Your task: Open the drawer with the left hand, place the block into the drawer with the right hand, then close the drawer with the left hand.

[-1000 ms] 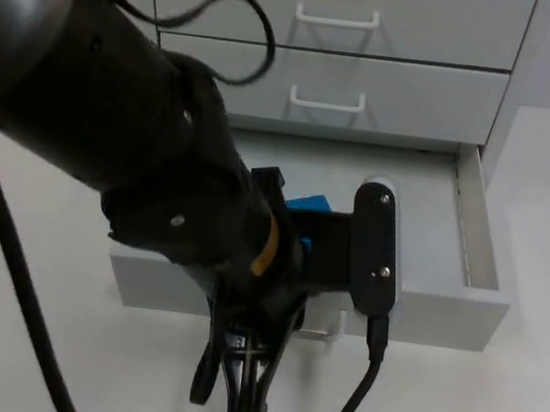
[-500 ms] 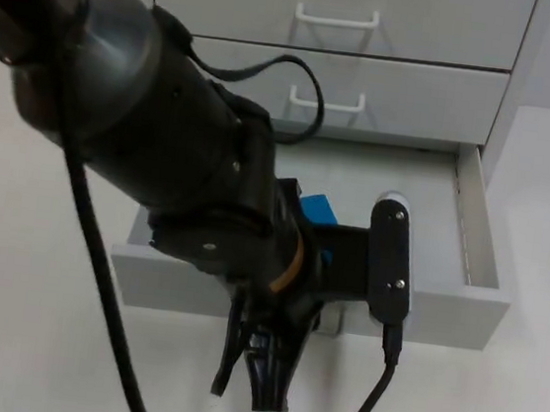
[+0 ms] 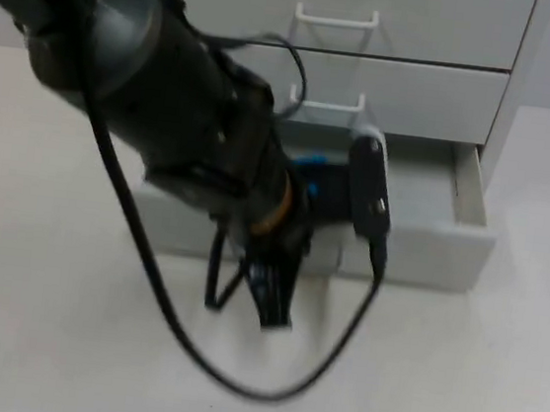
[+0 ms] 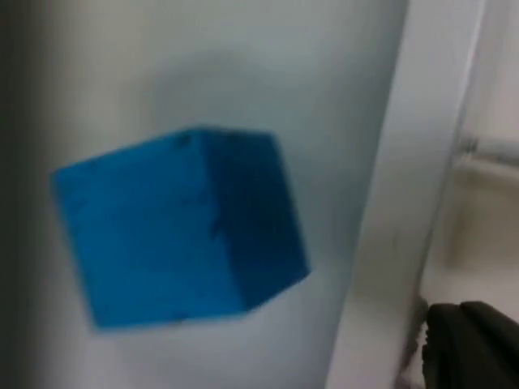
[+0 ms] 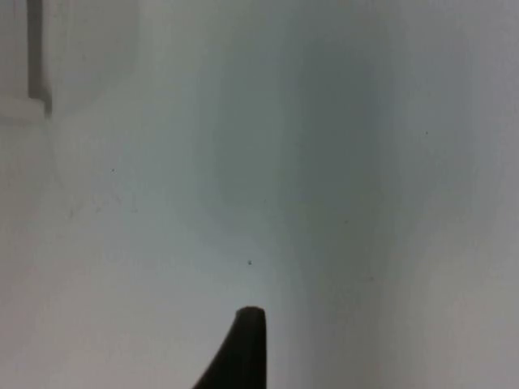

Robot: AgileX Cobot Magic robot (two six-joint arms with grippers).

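Top view, left arm: it comes in from the upper left corner and crosses over the middle of the drawer (image 3: 449, 248), covering much of it.
Top view, left gripper (image 3: 270, 295): it hangs just in front of the drawer's front panel, over the white table (image 3: 453, 385), fingers pointing toward the viewer. They are together.
Top view, drawer: the lowest one of a white cabinet (image 3: 425, 24); it stands part way out, with its right side wall and a strip of its floor visible beside the arm.
Top view, block (image 3: 310, 160): a small patch of blue is visible inside the drawer, just behind the arm's wrist.
Top view, upper drawers: two shut drawers above, each with a white handle (image 3: 336, 16).

Left wrist view, block (image 4: 182, 227): a blue cube lies on the pale drawer floor, turned a little so one edge faces the camera.
Left wrist view, drawer wall (image 4: 389, 203): a white wall runs just beside the block, apart from it.
Left wrist view, fingertip (image 4: 470, 344): one black tip is visible beyond the wall.

Right wrist view, right gripper: one black fingertip (image 5: 239, 348) stands over a plain white surface; the state of its fingers cannot be told. This arm waits.
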